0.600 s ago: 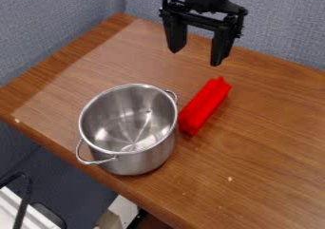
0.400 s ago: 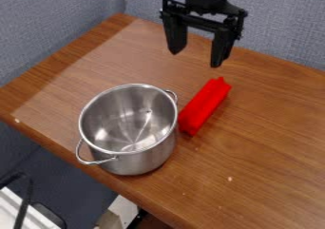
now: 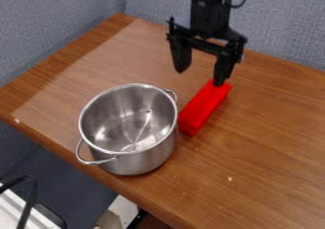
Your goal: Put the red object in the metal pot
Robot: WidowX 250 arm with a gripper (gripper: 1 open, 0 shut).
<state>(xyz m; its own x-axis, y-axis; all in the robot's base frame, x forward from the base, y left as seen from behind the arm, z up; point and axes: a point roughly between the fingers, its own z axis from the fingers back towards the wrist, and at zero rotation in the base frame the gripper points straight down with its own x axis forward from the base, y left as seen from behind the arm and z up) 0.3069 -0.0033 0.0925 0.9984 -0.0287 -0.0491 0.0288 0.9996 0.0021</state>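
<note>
Camera view, single frame from above and in front of the table.

Item: red object [image 3: 204, 107]. Elongated bright red block, lying flat on the wooden table [image 3: 89, 66], long axis running diagonally. Sits just beside the pot's right rim; whether it touches the pot wall cannot be told. Not lifted, not gripped.

Item: metal pot [image 3: 127, 128]. Round, shiny steel, no lid, upright near the table's front edge. Interior shows nothing inside. One loop handle shows at the lower left; the other is hard to make out.

Item: gripper [image 3: 206, 66]. Black, pointing down, fingers [image 3: 225, 69] spread wide with nothing between them. Positioned over the far end of the red object, the right finger's tip appearing close to or overlapping the block's upper end; contact cannot be confirmed.

Status of task: nothing completed. By judgement, the approach to the block is under way; grasping, lifting, carrying across and releasing into the pot all remain.

Surroundings: blue-grey fabric wall [image 3: 64, 9] behind the table; dark floor and indistinct frame parts at lower left.

Obstructions: none seen between block and pot. The block's length, near the pot's width, may call for a tilted drop.
</note>
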